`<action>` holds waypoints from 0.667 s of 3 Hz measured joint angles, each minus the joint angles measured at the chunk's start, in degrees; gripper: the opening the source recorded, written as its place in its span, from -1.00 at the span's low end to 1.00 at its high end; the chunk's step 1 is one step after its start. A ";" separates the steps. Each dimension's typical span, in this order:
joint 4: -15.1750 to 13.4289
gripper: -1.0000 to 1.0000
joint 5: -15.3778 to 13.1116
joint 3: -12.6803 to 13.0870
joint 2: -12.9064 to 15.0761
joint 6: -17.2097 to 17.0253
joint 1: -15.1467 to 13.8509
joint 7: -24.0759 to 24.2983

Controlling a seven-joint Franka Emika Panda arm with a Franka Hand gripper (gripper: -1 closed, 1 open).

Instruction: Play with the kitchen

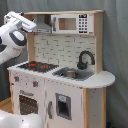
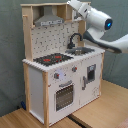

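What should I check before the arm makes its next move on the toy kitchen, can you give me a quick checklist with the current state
1. Kitchen upright and square on the tabletop: ok in both exterior views.
2. Oven door shut: ok, it looks flush in the second exterior view.
3. Stovetop free of loose items: ok, only the red rings show.
4. Sink and faucet clear of the arm: ok, the arm is up at hood level.
5. Gripper position: at the top of the kitchen, by the hood.
6. Gripper open or shut: cannot tell.
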 joint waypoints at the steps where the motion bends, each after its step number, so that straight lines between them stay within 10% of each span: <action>1: 0.01 1.00 0.03 -0.34 -3.94 -1.41 -2.34 6.05; 2: 0.01 1.00 0.04 -0.93 -7.89 -3.37 -4.51 12.13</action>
